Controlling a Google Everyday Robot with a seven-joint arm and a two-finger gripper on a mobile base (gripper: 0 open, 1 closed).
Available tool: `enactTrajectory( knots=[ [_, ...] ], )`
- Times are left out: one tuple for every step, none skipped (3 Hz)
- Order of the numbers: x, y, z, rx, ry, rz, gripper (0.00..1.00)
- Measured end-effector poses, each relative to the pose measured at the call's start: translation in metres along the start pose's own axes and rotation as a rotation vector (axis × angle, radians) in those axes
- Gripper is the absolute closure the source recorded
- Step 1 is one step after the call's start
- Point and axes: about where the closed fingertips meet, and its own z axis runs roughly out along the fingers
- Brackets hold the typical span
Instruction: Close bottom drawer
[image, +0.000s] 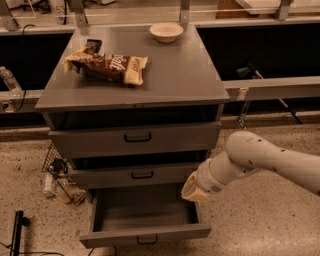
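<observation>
The bottom drawer (145, 234) of the grey cabinet is pulled far out and looks empty inside; its low front panel has a small black handle (147, 240) at the frame's lower edge. The middle drawer (142, 175) and the top drawer (137, 137) stand slightly out. My white arm comes in from the right. Its gripper (192, 191) hangs just above the open drawer's right side, at the right end of the middle drawer's front.
On the cabinet top (175, 75) lie a brown snack bag (107, 66), a small dark object (93, 46) and a white bowl (166, 31). A wire basket with bottles (57, 180) sits on the floor at the cabinet's left. A black pole (16, 232) stands at lower left.
</observation>
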Motion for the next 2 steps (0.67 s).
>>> enactTrajectory(
  knots=[
    [0.027,-0.002,0.063,-0.007,-0.067,0.003,0.86],
    [0.062,-0.002,0.141,-0.027,-0.099,0.007,1.0]
  ],
)
